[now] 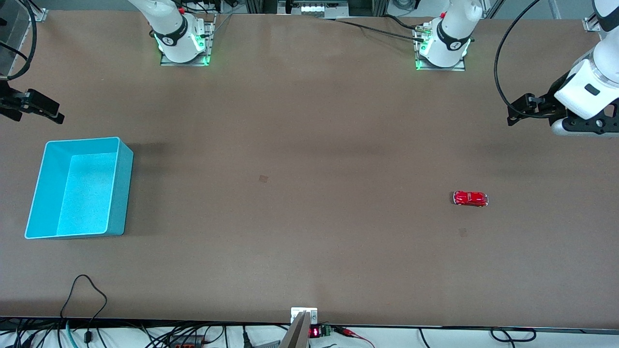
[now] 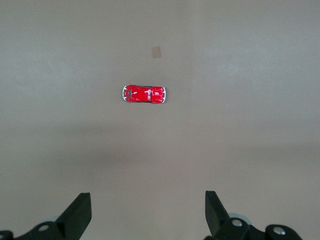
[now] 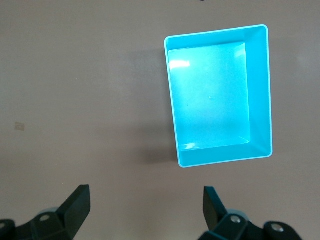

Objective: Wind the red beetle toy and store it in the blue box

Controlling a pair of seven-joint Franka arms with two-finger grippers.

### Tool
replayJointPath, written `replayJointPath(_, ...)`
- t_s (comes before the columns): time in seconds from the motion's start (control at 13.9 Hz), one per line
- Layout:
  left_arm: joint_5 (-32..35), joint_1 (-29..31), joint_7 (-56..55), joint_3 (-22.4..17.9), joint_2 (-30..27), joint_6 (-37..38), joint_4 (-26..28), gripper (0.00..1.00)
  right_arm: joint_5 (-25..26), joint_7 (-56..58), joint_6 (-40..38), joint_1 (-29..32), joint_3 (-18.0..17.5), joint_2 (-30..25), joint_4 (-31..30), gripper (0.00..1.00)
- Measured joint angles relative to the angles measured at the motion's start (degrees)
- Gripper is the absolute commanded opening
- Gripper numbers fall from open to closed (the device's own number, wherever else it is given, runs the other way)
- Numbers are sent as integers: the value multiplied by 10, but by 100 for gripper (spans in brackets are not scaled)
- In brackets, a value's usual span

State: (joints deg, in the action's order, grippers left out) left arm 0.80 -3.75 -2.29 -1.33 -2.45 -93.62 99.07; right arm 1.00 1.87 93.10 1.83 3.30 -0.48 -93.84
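Red beetle toy [image 1: 470,198], a tiny glossy car with silvery bumpers, sits on the brown table [image 1: 300,145] toward the left arm's end, below and ahead of the left gripper [image 2: 147,212], whose fingers [image 2: 80,212] are spread wide and hold nothing. The light-blue rectangular plastic box [image 1: 121,188] with a speckled floor rests toward the right arm's end, under the right gripper [image 3: 145,210], likewise spread wide and empty. Both grippers hang over the table near its ends. No writing can be read on the toy or the box.
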Motion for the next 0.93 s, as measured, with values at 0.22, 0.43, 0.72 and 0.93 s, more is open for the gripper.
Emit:
replayJointPath(0.22,0,0,0,0,0,0,0,100,0,0,-3,0,0,0,0,100)
replayJointPath(0.43,0,0,0,0,0,1,0,100,0,0,-18,0,0,0,0,100)
replayJointPath(0.72,0,0,0,0,0,9,0,100,0,0,-20,0,0,0,0,100)
replayJointPath(0.93,0,0,0,0,0,22,0,100,0,0,-20,0,0,0,0,100)
